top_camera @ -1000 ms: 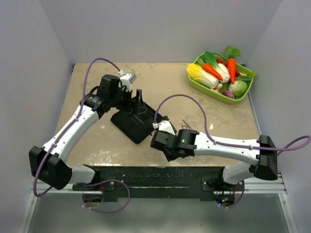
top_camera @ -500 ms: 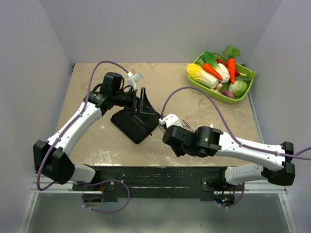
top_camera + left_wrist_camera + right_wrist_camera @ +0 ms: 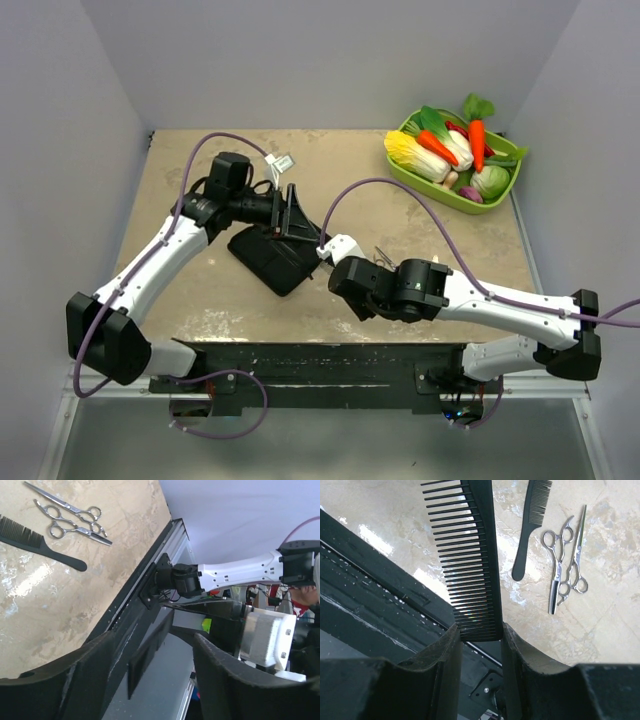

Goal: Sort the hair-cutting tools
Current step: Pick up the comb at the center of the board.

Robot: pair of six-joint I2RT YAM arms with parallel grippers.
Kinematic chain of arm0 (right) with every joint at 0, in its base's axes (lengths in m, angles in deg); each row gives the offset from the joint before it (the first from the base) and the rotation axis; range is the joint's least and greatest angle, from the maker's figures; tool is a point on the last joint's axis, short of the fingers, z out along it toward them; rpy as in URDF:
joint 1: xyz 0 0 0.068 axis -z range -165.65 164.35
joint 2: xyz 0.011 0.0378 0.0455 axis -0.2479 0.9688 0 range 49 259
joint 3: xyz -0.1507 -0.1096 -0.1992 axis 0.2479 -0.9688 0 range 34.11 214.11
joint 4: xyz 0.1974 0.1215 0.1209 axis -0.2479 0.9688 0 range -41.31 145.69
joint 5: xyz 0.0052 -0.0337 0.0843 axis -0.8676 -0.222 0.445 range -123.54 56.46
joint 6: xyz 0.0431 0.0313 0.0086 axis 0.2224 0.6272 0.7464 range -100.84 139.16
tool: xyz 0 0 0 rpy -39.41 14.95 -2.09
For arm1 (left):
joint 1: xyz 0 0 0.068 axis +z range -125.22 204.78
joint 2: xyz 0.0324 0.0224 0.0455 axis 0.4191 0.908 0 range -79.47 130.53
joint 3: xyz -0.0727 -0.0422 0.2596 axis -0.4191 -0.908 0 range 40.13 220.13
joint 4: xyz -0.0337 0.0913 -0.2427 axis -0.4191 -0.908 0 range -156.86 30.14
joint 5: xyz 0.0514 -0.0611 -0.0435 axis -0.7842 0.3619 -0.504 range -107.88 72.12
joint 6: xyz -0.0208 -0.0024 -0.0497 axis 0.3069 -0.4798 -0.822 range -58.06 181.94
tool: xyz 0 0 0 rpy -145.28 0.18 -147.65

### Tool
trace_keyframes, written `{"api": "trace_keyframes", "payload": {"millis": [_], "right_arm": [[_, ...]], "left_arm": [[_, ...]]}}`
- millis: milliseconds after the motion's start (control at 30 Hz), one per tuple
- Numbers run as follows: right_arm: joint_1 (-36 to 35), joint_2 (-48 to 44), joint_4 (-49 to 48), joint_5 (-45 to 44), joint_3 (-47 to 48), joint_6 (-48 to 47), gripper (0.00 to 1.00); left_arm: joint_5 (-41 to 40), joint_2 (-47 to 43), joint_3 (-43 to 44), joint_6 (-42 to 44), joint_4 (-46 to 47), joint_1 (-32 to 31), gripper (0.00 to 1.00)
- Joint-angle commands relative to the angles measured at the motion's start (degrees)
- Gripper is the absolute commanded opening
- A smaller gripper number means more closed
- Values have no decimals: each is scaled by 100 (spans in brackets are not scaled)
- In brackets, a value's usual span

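While the right gripper [image 3: 479, 632] clamps its fingers on one end of a black held comb [image 3: 470, 555], teeth toward 9 o'clock, the second comb [image 3: 530, 525] lies flat on the table [image 3: 610, 615] at 2 o'clock of it. At 3 o'clock lie the first scissors [image 3: 556, 575], tips toward 6 o'clock, touching the second scissors [image 3: 578, 550], tips toward 12 o'clock. The left gripper [image 3: 155, 637] has its fingers apart, astride the free end of the held comb; whether they touch it cannot be told. A green basket [image 3: 440, 194] sits at 1 o'clock.
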Motion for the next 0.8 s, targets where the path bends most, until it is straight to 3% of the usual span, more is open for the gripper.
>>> {"api": "trace_keyframes", "payload": {"millis": [0,100,200,233,400,533,567,667,700,767], "right_arm": [[-3,63,-219,-193,312,-187,22],[-3,98,-184,-228,382,-196,22],[6,81,-175,-254,391,-179,21],[-3,81,-158,-263,391,-179,21],[6,46,-105,-342,409,-161,21],[6,28,-35,-404,435,-152,22],[6,28,-35,-465,470,-152,25],[6,-33,1,-518,645,-117,46],[6,-51,1,-536,689,-56,61],[-3,-147,-52,-606,803,23,76]], "left_arm": [[521,-315,-63,-119,199,-14,65],[618,-368,-46,13,41,-14,59],[671,-430,-107,74,-56,-23,40],[723,-456,-133,83,-47,-31,29],[724,-535,-186,144,-65,-67,0],[532,-553,-125,189,-91,-75,0],[513,-536,-90,189,-74,-75,0],[268,-579,-63,-22,215,-75,0],[171,-640,-55,-66,382,-75,0],[-181,-737,-89,-206,584,-75,0]]}}
